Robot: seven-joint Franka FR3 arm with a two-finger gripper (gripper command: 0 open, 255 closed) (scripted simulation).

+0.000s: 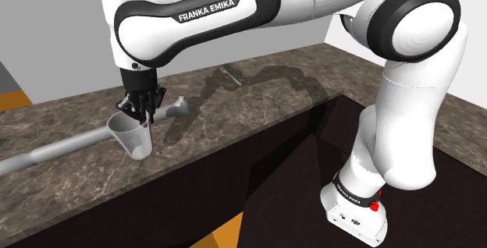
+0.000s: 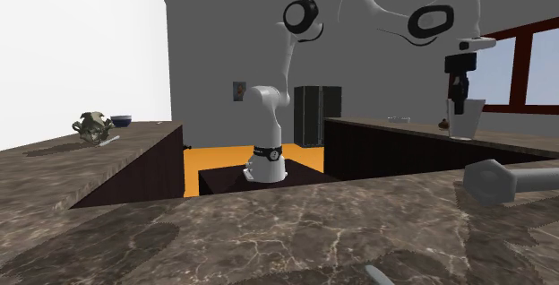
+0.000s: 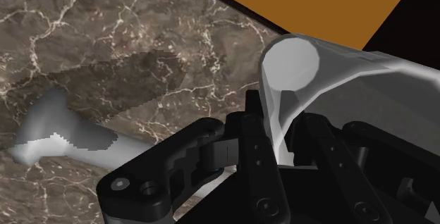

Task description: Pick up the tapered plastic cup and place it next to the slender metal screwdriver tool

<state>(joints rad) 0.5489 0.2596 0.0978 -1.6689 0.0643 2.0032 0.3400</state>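
Fingers (image 3: 254, 131) pinching translucent tapered cup (image 1: 133, 136), above veined stone counter (image 1: 257, 102)

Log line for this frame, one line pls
gripper: shut on cup rim | cup: upright, over counter | lift-off: cannot tell

Pincer (image 1: 140, 117) tips behind cup (image 1: 133, 137) wall; end of long grey tool (image 1: 62, 149) beyond picture edge
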